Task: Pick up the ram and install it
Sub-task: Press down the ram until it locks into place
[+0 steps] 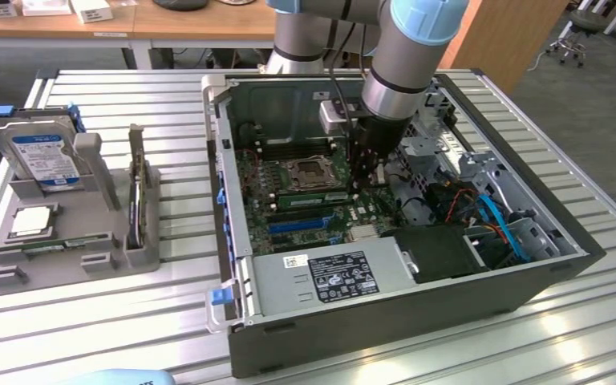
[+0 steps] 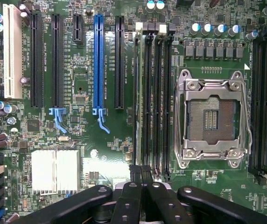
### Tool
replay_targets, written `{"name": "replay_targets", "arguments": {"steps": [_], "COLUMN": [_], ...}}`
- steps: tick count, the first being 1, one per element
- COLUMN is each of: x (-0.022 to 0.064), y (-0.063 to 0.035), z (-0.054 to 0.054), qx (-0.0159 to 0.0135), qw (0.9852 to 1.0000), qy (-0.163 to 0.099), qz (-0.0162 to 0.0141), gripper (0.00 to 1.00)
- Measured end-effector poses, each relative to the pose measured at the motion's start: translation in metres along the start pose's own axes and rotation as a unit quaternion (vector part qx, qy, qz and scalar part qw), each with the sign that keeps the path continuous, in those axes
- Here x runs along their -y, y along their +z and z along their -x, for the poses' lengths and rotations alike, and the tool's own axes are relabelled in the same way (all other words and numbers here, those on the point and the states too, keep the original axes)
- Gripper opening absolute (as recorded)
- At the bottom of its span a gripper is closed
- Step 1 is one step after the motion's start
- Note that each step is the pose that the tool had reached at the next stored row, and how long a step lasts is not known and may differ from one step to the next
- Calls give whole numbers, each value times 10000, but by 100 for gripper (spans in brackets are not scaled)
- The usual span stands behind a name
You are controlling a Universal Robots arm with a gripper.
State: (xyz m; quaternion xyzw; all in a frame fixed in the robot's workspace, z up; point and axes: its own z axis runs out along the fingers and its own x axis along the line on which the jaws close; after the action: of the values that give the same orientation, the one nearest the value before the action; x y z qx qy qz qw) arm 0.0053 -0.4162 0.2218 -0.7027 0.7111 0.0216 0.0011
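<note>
In the exterior view an open computer case (image 1: pixel 394 321) lies on the slatted surface (image 1: pixel 105 321). Inside it, the ram (image 1: pixel 310 195) stands edge-on in a memory slot at 6 o'clock from the processor socket (image 1: pixel 308 170). The tool (image 1: pixel 364 188) hangs at 3 o'clock of the stick. In the wrist view the tool (image 2: pixel 140 175) has its fingers pressed together, gripping nothing, over one end of the ram (image 2: pixel 136 93); whether they touch it I cannot tell.

The arm (image 1: pixel 394 56) hid part of the case's (image 1: pixel 522 281) interior — its upper links ran off the frame; the ram (image 2: pixel 136 102) stood edge-on, chips and sticker unreadable.
</note>
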Motion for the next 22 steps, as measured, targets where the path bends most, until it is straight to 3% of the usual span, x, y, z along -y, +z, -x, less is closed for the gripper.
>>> {"name": "replay_targets", "arguments": {"steps": [7,15,22], "x": [-1,-5,-14], "y": [-18,-164,-164], "z": [2,5,5], "qx": [7,-4,-3], "qw": [10000,10000,10000], "qy": [0,0,0], "qz": [0,1,0], "gripper": [10,10,10]}}
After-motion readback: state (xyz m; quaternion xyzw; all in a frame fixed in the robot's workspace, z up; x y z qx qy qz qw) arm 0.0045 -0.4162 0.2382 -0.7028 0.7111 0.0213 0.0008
